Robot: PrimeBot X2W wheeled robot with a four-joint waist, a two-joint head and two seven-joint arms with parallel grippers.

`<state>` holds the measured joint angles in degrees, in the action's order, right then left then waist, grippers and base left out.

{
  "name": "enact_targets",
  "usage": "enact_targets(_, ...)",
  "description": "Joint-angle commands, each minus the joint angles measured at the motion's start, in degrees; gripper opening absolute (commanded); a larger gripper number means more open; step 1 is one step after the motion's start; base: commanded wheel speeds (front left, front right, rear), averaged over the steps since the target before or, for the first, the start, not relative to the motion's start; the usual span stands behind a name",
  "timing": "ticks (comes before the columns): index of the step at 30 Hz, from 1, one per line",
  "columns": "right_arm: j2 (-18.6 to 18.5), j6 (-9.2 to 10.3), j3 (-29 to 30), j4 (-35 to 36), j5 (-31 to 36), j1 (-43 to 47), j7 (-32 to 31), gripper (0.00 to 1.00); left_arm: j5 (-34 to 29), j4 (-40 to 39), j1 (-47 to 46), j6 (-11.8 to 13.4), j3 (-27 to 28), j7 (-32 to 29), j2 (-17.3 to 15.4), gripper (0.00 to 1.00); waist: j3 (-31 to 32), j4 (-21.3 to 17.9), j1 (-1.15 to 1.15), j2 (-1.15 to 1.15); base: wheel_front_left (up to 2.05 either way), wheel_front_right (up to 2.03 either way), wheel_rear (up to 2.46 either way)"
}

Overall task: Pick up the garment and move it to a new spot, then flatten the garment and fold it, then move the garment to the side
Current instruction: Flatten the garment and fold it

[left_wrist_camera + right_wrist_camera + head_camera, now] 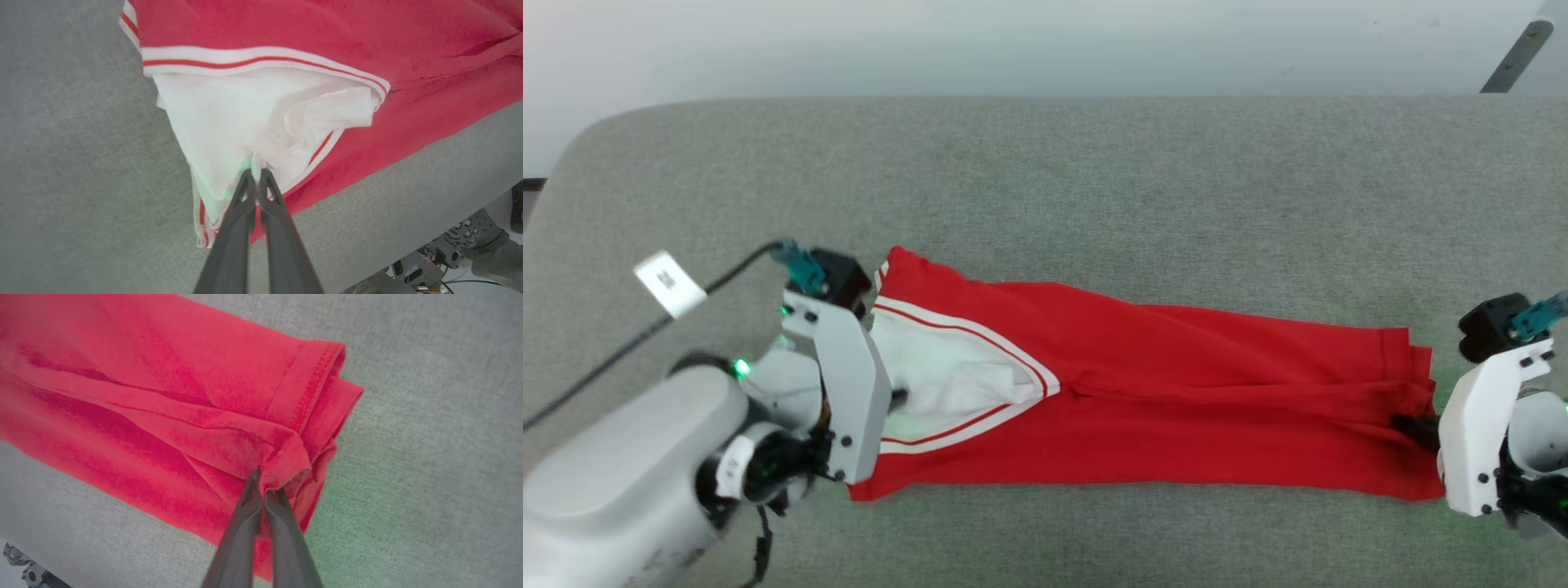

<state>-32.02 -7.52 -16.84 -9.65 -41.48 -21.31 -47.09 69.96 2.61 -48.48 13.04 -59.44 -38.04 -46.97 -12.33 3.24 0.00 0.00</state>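
Red cloth runs across the near half of the grey felt-covered table (1094, 180) in the head view. It is the large red sleeveless jersey with white-and-red striped trim (1176, 392), lying folded into one long band from 9 o'clock to 3 o'clock. Its V-shaped neck opening, lined in white, points toward 9, and its hemmed bottom edge lies toward 3.

The left gripper (257, 169) sits at the 9 o'clock end of the band. From the head camera a dark fingertip shows past the pale wrist housing. The left wrist view looks straight down the two long dark fingers, which are pressed together on a small pinch of the white inner cloth, just inside the striped V. That view also takes in the table's edge toward 4 o'clock, with grey perforated metal machine parts and cables beyond it.

The right gripper (265, 482) is at the 3 o'clock end. The head view gives little more than a dark finger stub touching the hem. The right wrist view shows the fingers clamped tight on a bunched fold of red fabric beside the stitched hem, where several layers are stacked.

The head view also shows a white paper tag (670, 283) on a black cable (605, 359), at 10 o'clock from the left wrist.
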Motion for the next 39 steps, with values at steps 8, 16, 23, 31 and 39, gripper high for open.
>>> enact_targets(8,1.6,0.06,-2.2,-2.9,1.7,-1.5,1.2,0.47,3.4,9.8,2.3,-3.3,-0.3,0.8,4.5,0.2,1.0,-1.0,0.0,0.0,0.0,0.0,0.0)
enact_targets(16,0.8,0.06,-3.9,-3.7,0.7,-2.8,-0.3,1.0,2.7,12.1,1.9,-4.2,-0.4,1.7,5.4,1.0,5.0,-1.0,0.0,0.0,0.0,0.0,0.0)
enact_targets(23,1.3,0.06,-2.1,-2.1,-0.5,-0.9,-0.8,1.0,2.6,9.5,4.9,-3.3,0.5,5.4,3.8,1.0,9.4,-0.9,0.0,0.0,0.0,0.0,0.0)
enact_targets(31,2.5,0.06,3.0,-1.2,0.9,3.3,1.0,1.0,-0.7,3.7,11.7,-2.3,3.8,20.8,-0.1,1.0,12.9,-1.1,0.0,0.0,0.0,0.0,0.0)
enact_targets(39,4.4,0.06,7.7,-3.8,3.8,4.5,1.4,1.0,-3.7,-0.5,18.3,0.5,7.1,35.7,-2.2,1.0,13.3,-0.2,0.0,0.0,0.0,0.0,0.0)
